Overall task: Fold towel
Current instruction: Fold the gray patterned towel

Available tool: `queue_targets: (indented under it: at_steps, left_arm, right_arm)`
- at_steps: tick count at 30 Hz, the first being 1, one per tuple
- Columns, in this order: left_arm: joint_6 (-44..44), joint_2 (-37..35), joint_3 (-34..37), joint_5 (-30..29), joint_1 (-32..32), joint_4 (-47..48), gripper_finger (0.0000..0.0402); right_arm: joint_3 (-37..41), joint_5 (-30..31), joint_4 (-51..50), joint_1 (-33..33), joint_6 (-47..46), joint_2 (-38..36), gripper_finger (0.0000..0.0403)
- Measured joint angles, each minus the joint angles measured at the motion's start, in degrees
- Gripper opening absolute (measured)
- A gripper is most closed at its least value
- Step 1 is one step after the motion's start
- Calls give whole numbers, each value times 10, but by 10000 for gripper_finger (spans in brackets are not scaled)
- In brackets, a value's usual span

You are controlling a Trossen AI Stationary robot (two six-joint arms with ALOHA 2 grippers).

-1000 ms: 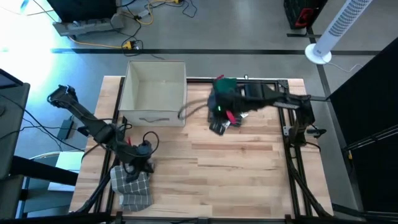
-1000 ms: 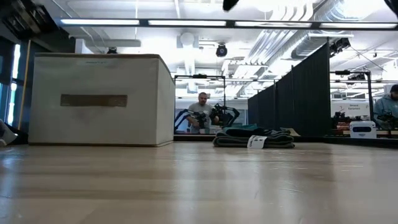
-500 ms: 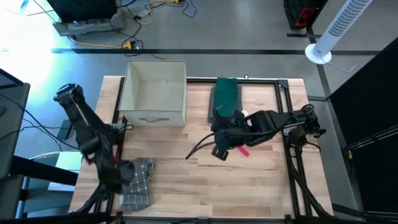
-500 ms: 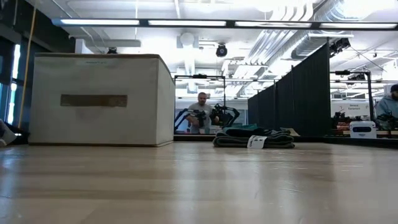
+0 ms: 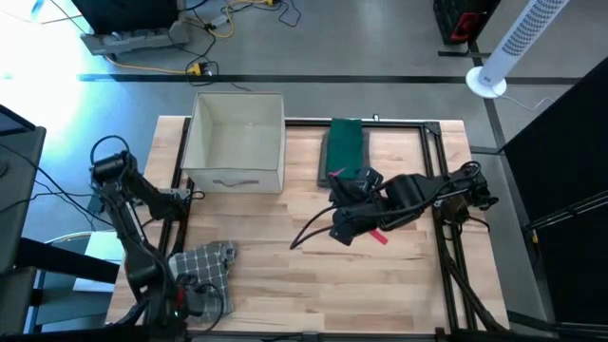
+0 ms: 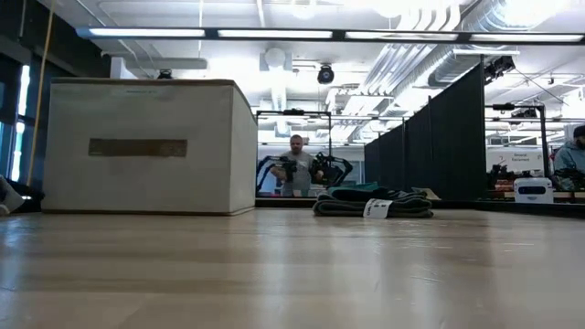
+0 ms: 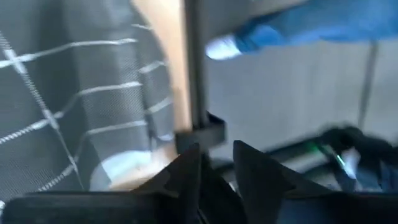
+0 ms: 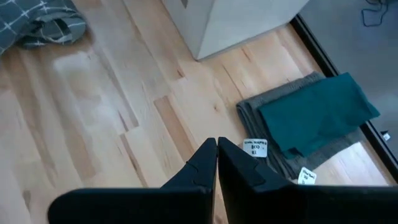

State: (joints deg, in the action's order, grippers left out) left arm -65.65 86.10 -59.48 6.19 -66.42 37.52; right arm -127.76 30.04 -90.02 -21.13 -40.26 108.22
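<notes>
We see the table point(image 5: 380, 275), a white fabric bin point(image 5: 237, 141) and towels.
The right gripper point(image 8: 217, 147), fingers pressed together, hovers mid-table; folded teal and grey towels point(image 8: 311, 118) lie just beyond it. The crumpled grey checked towel point(image 5: 204, 271) lies beside the left gripper point(image 7: 214, 165), its fingers slightly apart and empty.

box point(image 5: 237, 141): beige, open-topped, at the table's far left, label strip on its front | table point(image 5: 380, 285): pale wood planks, black frame rails | fan point(image 5: 518, 43): white tower, on the floor beyond the far right corner | cables point(image 5: 214, 19): yellow and grey, on the floor behind | person point(image 6: 296, 164): in the room beyond
</notes>
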Motion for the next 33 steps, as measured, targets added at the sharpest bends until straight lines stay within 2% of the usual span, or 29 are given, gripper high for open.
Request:
queue_targets:
  at_steps: [5,13,21,28,31,33]
  left_arm:
    - [-47,48,0,-33,-14,2,126]
    - [-95,104,1,-42,-20,67,129]
    - [-73,107,1,-50,-20,32,129]
    - [-73,129,8,-40,-22,47,129]
    - [-61,130,15,-7,-15,48,115]
    - [-45,125,15,11,-6,48,87]
  right_arm:
    - [0,-1,0,1,16,0,0]
    - [0,-17,0,1,32,0,0]
    - [0,-19,0,1,43,0,0]
    - [0,-19,0,1,43,0,0]
    - [0,-19,0,1,41,0,0]
    - [0,-19,0,1,33,0,0]
